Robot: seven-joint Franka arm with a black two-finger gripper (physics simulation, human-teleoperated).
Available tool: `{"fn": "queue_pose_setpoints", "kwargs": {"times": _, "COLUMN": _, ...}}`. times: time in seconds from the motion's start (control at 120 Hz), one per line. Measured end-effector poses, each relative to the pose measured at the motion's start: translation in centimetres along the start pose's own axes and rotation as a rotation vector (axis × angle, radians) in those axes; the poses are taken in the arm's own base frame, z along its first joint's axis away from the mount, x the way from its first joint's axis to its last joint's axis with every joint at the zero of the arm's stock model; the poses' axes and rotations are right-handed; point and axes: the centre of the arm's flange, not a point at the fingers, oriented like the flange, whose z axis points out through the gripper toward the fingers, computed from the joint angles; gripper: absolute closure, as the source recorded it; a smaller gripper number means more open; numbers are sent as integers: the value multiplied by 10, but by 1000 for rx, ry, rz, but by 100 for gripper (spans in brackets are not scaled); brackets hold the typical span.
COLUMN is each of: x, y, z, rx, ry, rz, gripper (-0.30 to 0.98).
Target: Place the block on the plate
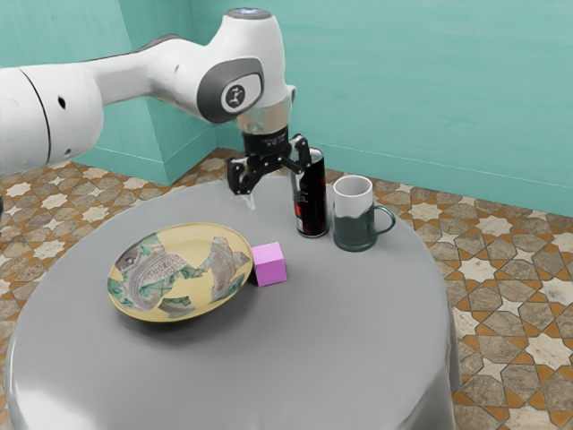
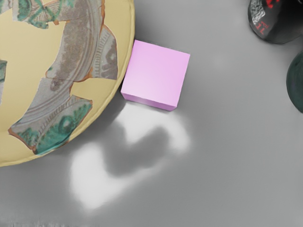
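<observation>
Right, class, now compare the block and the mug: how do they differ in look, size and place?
The block is plain pink, while the mug is pale above and dark green below. The block is a small cube; the mug is taller and rounded, with a handle. The block sits right beside the plate, whereas the mug stands next to the can. Both rest on the table.

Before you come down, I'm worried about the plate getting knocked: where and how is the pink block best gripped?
I'd bring my gripper down from above and close on the pink block by the two upright sides that don't include the one facing the plate. That side sits close by the rim, leaving little finger room; the chosen pair look flat and parallel.
</observation>
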Motion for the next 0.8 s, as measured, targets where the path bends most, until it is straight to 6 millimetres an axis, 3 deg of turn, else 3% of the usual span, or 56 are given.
{"fn": "queue_pose_setpoints", "kwargs": {"times": 0.367, "x": 3, "y": 7, "z": -3, "rx": -22, "ry": 22, "rz": -495, "gripper": 0}}
{"fn": "queue_pose_setpoints", "kwargs": {"times": 0.567, "x": -4, "y": 22, "z": 2, "rx": -36, "ry": 13, "rz": -704, "gripper": 0}}
{"fn": "queue_pose_setpoints", "kwargs": {"times": 0.8, "x": 31, "y": 71, "z": 29, "rx": -58, "ry": -53, "rz": -937, "gripper": 0}}
